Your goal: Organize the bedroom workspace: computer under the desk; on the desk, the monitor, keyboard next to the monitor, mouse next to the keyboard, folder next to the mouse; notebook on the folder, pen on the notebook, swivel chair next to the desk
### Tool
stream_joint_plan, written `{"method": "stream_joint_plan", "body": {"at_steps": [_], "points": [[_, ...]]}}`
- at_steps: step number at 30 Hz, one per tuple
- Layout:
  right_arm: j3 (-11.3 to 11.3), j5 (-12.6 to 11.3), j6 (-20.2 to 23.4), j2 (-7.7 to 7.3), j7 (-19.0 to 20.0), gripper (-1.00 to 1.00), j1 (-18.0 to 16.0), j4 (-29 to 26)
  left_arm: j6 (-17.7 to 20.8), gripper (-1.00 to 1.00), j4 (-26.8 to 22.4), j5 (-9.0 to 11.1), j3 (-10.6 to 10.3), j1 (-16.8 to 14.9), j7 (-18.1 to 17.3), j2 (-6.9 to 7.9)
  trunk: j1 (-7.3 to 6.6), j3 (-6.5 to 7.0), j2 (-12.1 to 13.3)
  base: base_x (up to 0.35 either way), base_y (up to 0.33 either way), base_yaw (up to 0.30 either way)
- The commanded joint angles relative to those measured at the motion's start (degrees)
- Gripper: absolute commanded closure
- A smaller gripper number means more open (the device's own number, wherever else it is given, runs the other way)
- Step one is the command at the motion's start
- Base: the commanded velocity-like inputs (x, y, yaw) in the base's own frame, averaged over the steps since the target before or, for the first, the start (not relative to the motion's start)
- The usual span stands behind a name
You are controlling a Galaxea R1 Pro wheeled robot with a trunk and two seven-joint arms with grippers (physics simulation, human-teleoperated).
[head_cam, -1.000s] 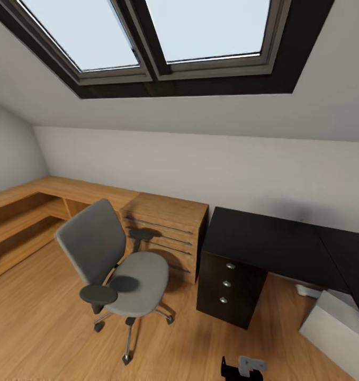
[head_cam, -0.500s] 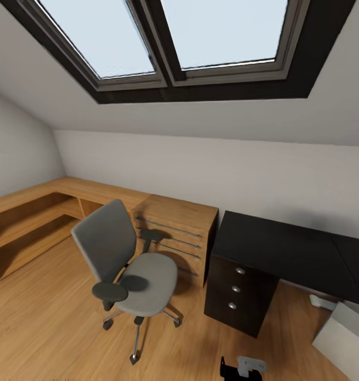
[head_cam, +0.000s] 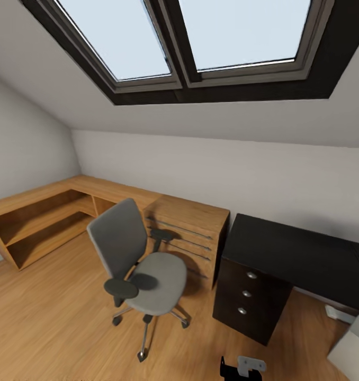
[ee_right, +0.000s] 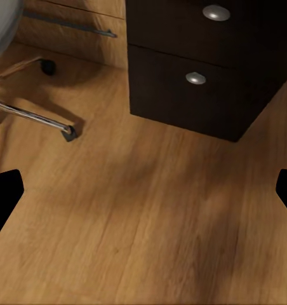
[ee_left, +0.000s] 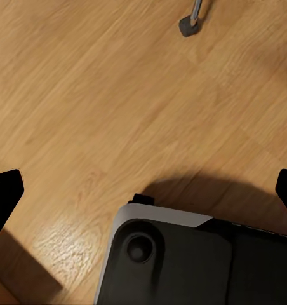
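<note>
**Robot in transit, chair and counter in view, both grippers wide and empty**

Head view: swivel chair (head_cam: 140,264) stands on the wood floor (head_cam: 52,328), seat bare, back toward the low wooden shelving (head_cam: 42,222). Chair sits just in front of the wooden drawer cabinet (head_cam: 193,233), near the counter (head_cam: 301,254) but not touching it.

Counter: glossy black top, nothing on the visible part. Dark drawer unit (head_cam: 251,301) with three round silver knobs sits under its near end, just beside the wooden cabinet. Pale grey box at the lower right edge is probably the computer (head_cam: 354,349) (cropped, on the floor beside the counter, can't tell if any of it is under the top). A small white item (head_cam: 341,314) lies on the floor under the counter, too small to identify.

Skylight windows (head_cam: 200,42) overhead in the sloped ceiling.

Left wrist view: left gripper (ee_left: 143,190) spread wide, fingertips at opposite frame edges, nothing between them. Below it the floor, the robot's own base (ee_left: 181,260) and one chair castor (ee_left: 189,24).

Right wrist view: right gripper (ee_right: 143,194) also wide, holding nothing. It looks at the floor, the drawer unit's lower part with two knobs, and the chair's chrome legs with castors
</note>
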Motion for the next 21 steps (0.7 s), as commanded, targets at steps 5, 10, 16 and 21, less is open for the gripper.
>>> {"method": "stream_joint_plan", "body": {"at_steps": [5, 10, 16, 21], "points": [[0.51, -0.49, -0.21, 0.03, -0.18, -1.00, -0.07, 0.13, -0.17, -1.00, -0.02, 0.57, -0.43, 0.00, 0.44, 0.05, 0.04, -0.12, -0.12, 0.000, 0.000, 0.231], [0.51, -0.46, -0.21, 0.05, -0.18, -1.00, -0.07, 0.14, -0.17, -1.00, 0.18, 0.51, -0.43, 0.00, 0.44, 0.05, 0.04, -0.12, -0.12, 0.000, 0.000, 0.272], [0.51, -0.22, -1.24, 0.18, -0.18, -1.00, -0.07, 0.17, -0.17, -1.00, 0.32, 0.50, -0.44, 0.00, 0.44, -0.03, 0.04, -0.12, -0.12, 0.000, 0.000, 0.276], [0.43, -0.15, -3.22, 0.21, -0.18, -1.00, -0.07, 0.20, -0.17, -1.00, 0.35, 0.50, -0.46, 0.00, 0.44, -0.04, 0.04, -0.12, -0.12, 0.000, 0.000, 0.277]]}}
